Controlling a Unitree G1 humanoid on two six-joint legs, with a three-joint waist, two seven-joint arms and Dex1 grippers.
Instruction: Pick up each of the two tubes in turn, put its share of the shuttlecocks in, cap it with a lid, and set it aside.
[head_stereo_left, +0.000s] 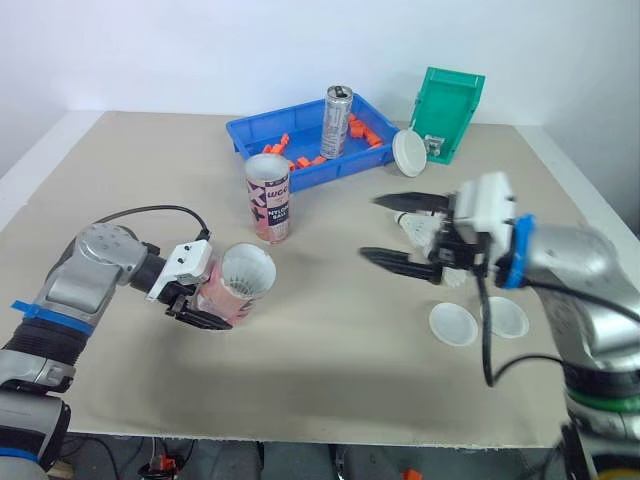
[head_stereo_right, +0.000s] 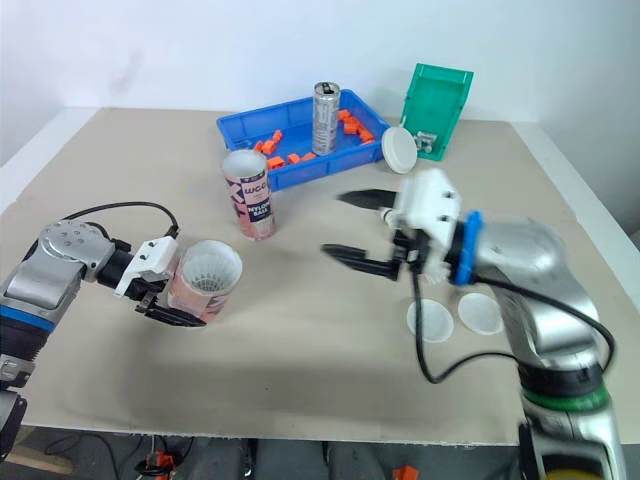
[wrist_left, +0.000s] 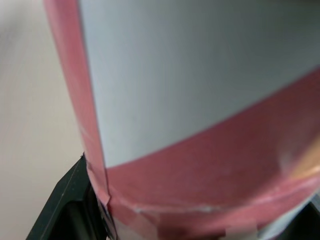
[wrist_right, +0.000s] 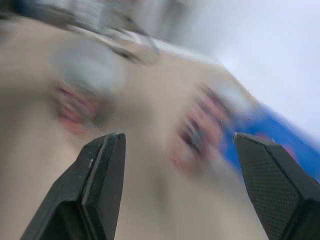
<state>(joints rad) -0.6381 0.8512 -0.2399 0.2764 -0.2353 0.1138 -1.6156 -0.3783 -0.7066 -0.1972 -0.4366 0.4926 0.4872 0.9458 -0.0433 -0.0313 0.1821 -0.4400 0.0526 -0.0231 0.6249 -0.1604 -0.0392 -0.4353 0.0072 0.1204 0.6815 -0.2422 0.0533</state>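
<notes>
Pink tube (head_stereo_left: 225, 292) in left tool (head_stereo_left: 205, 304), tilted

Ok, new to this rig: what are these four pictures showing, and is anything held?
It is a two-armed humanoid robot at a table. The two wide pictures come from its head, looking down; the other two from cameras on its wrists. The left pincer is shut on a pink tube, tilted, white feathers showing in its mouth; the left wrist picture shows that tube up close. The right pincer is open and empty. A second tube stands upright, two white lids lie near the right arm, and a blue tray with a can and a green bin sit at the back.
</notes>
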